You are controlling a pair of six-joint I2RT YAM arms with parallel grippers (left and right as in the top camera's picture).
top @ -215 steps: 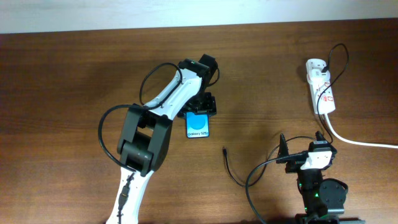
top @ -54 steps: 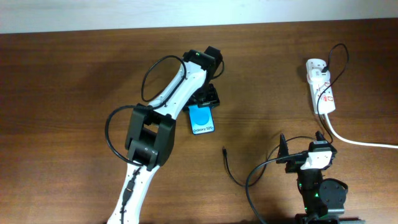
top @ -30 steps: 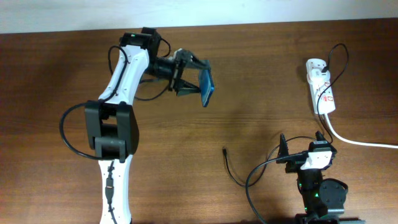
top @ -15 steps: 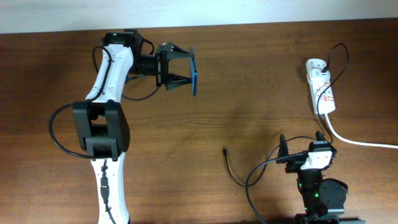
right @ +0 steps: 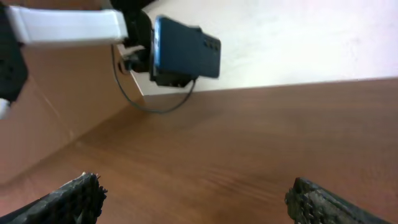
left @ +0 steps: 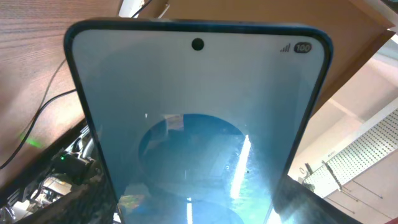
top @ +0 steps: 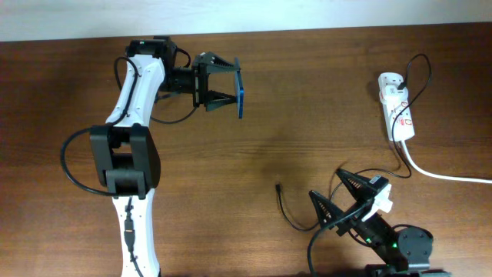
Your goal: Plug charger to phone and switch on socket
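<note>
The phone fills the view, blue screen facing the camera, wooden table behind.

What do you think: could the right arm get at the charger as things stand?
Probably yes. The right end effector is open and close to the charger, which lies on bare table with nothing between them. The left end effector holds the phone well away.

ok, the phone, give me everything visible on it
The phone hangs clear of the table, clamped in the left gripper, turned edge-on to the overhead camera as a thin blue sliver. Left wrist view: glossy lit blue screen, punch-hole camera, dark frame. Right wrist view: dark blue back.
</note>
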